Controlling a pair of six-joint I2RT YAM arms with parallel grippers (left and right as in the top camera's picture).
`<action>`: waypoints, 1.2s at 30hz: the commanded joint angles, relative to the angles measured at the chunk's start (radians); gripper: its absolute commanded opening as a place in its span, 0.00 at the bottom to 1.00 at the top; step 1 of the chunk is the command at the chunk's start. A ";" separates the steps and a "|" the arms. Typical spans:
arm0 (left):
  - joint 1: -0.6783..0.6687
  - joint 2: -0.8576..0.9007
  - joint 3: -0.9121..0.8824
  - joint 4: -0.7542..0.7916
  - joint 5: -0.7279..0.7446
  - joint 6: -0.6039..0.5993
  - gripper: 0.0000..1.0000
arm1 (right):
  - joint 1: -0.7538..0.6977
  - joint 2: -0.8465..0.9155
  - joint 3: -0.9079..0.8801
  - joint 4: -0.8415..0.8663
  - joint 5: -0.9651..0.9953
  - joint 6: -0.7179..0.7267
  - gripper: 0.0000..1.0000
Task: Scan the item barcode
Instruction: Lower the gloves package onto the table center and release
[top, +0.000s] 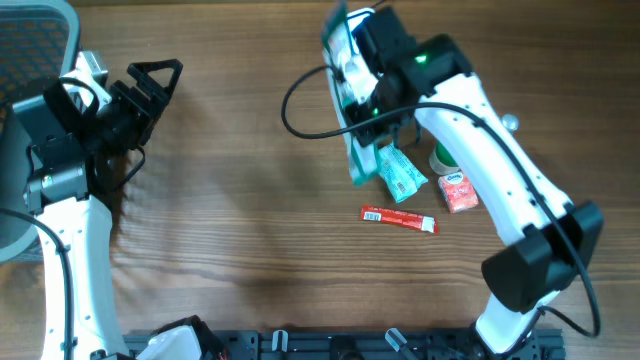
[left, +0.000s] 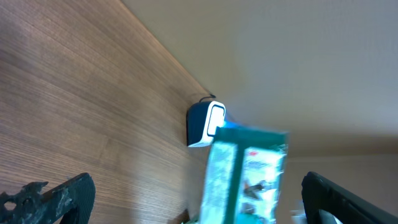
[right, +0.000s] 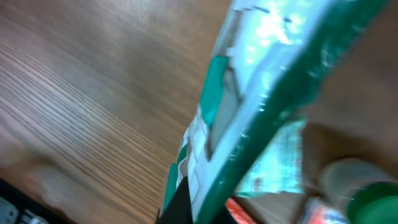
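Observation:
My right gripper (top: 362, 104) is shut on a flat green-and-white package (top: 356, 160) and holds it on edge above the table at the back centre. In the right wrist view the package (right: 261, 93) fills the frame, its lower end pinched between the dark fingers (right: 189, 202). In the left wrist view a blue-and-white barcode scanner (left: 205, 124) stands by the table's far edge, just behind the blurred package (left: 245, 180). In the overhead view the arm mostly hides the scanner (top: 337, 35). My left gripper (top: 165, 85) is open and empty at the far left.
Beside the held package lie a teal packet (top: 400, 172), a small pink carton (top: 458, 190), a red stick packet (top: 399, 218) and a green-capped bottle (top: 442, 158). A black cable (top: 290, 110) loops left of the scanner. A grey plastic basket stands at the left edge.

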 joint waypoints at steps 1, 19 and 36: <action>0.004 -0.009 0.005 0.003 -0.006 0.016 1.00 | -0.003 0.014 -0.146 0.033 -0.051 0.089 0.42; 0.004 -0.009 0.005 0.003 -0.006 0.016 1.00 | -0.003 0.014 -0.254 0.562 0.084 0.230 1.00; 0.004 -0.009 0.005 0.003 -0.006 0.016 1.00 | -0.007 -0.688 -0.255 0.620 0.206 0.134 1.00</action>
